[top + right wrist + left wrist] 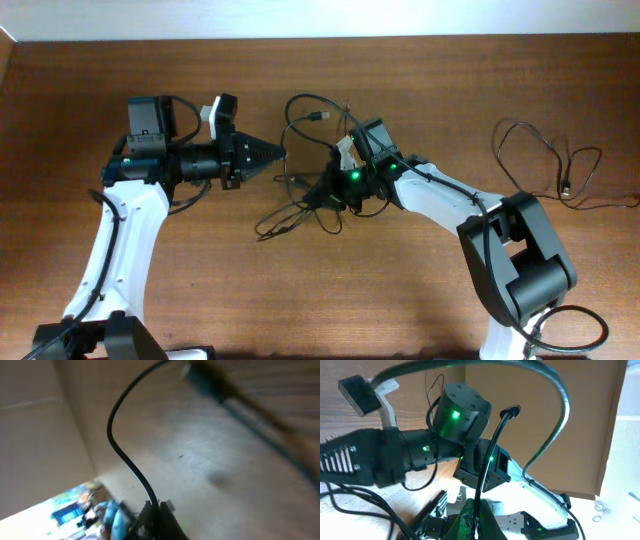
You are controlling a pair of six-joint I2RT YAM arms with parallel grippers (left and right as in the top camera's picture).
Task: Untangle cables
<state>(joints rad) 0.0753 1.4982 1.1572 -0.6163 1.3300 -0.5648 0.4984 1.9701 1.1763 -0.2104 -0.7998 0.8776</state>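
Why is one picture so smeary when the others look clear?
Right wrist view: smeared, probably by motion, only the cable rising from the right gripper reads clearly; overhead view: sharp, evenly lit, the cables crisp on the table; left wrist view: mostly sharp, green light tinting the near cable, glare at the right edge.

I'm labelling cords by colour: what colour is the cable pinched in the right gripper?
Black; the right wrist view shows the cable best.
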